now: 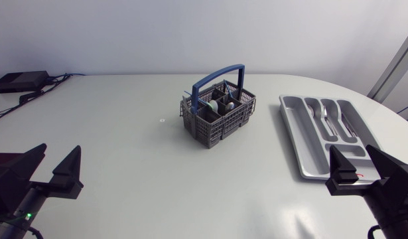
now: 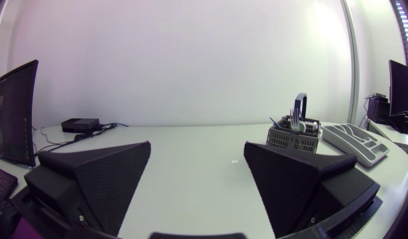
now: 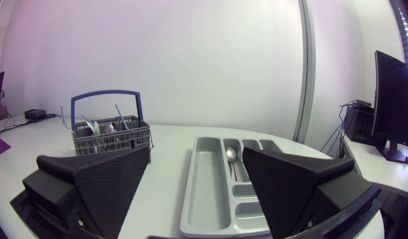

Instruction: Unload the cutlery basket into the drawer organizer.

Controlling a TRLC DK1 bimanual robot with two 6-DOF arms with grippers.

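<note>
The left arm (image 1: 11,206) is sitting at eight o'clock and the right arm (image 1: 395,202) at four o'clock, the left claw (image 1: 50,166) and right claw (image 1: 365,167) both gaping wide and pointing toward twelve o'clock.

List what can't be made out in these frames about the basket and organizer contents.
1. Head view: the pieces in the cutlery basket are too small and screened by its mesh walls to count or name.
2. Left wrist view: the basket is far off; only a few tips show above its rim.
3. Head view: the right hand covers the near end of the drawer organizer.
4. Right wrist view: that hand's fingers hide part of its near compartments.
</note>
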